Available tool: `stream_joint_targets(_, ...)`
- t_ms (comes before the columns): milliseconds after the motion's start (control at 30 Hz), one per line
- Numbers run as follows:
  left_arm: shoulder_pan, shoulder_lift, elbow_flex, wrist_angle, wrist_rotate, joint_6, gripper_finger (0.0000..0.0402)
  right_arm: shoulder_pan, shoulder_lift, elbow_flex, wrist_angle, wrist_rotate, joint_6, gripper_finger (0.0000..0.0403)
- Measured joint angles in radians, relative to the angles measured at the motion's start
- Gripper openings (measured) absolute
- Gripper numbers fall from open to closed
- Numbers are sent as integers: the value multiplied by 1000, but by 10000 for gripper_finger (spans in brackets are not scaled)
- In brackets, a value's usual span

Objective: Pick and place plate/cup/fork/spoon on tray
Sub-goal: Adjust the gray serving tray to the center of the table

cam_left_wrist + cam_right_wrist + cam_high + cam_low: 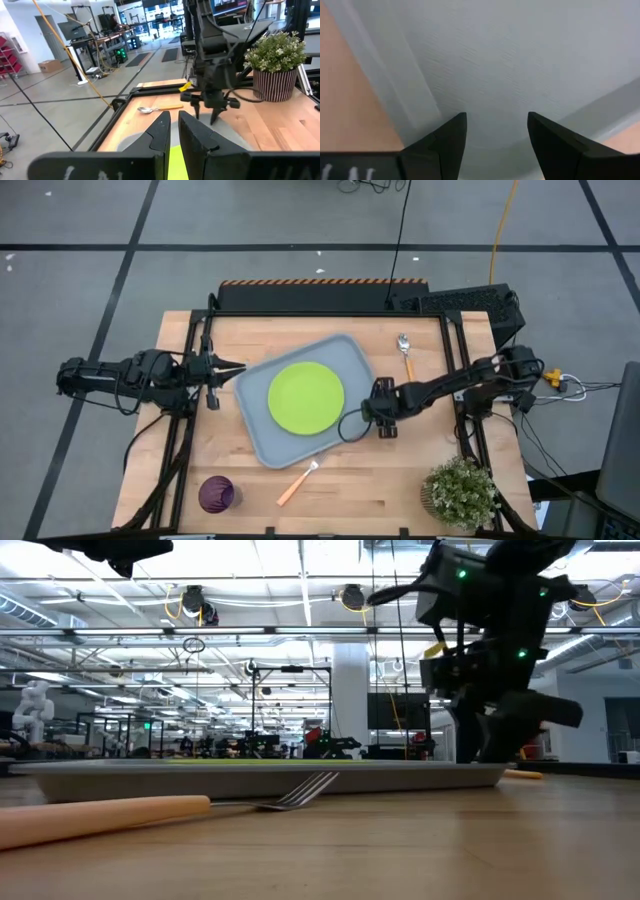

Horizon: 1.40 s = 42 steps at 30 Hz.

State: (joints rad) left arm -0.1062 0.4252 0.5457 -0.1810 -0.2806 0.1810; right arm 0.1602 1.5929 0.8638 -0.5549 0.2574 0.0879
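The lime-green plate (306, 397) lies flat on the grey-blue tray (262, 442) in the middle of the table. My right gripper (383, 421) is open and points down over the tray's right corner (520, 60), close above it; I see nothing between its fingers (496, 125). My left gripper (238, 368) hangs level at the tray's left edge, its fingers nearly together (173, 127) and empty. The fork (297, 483) lies on the table near the tray's near edge. The purple cup (216, 493) stands at the near left. The spoon (405, 352) lies beyond the tray's far right.
A potted plant (460, 492) in a striped pot stands at the table's near right corner. A black box (470, 305) sits at the far right edge. Bare wood lies between the fork and the plant.
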Motion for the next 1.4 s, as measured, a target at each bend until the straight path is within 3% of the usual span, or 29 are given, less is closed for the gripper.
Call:
stream_joint_targets(433,0,0,0,14,2,-12,42,121,0,172,-131,12,203,203)
stream_joint_targets(600,0,0,0,27,0,-34,42,94,0,222,-194,196,293,203)
stream_joint_targets(700,0,0,0,33,-43,-86,42,16,0,248,-250,235,412,203)
stream_joint_targets(800,0,0,0,34,-159,-146,42,-105,-1,252,-330,99,536,203)
stream_joint_targets(933,0,0,0,17,-293,-260,42,-262,0,222,-349,-96,516,203)
stream_joint_targets(1133,0,10,10,-50,-329,-365,42,-371,0,221,-336,-129,415,203)
stream_joint_targets(1233,1,38,34,-96,-393,-385,42,-391,-1,219,-311,-127,397,203)
stream_joint_targets(1400,1,85,63,-137,-402,-402,42,-396,-1,160,-196,-134,430,203)
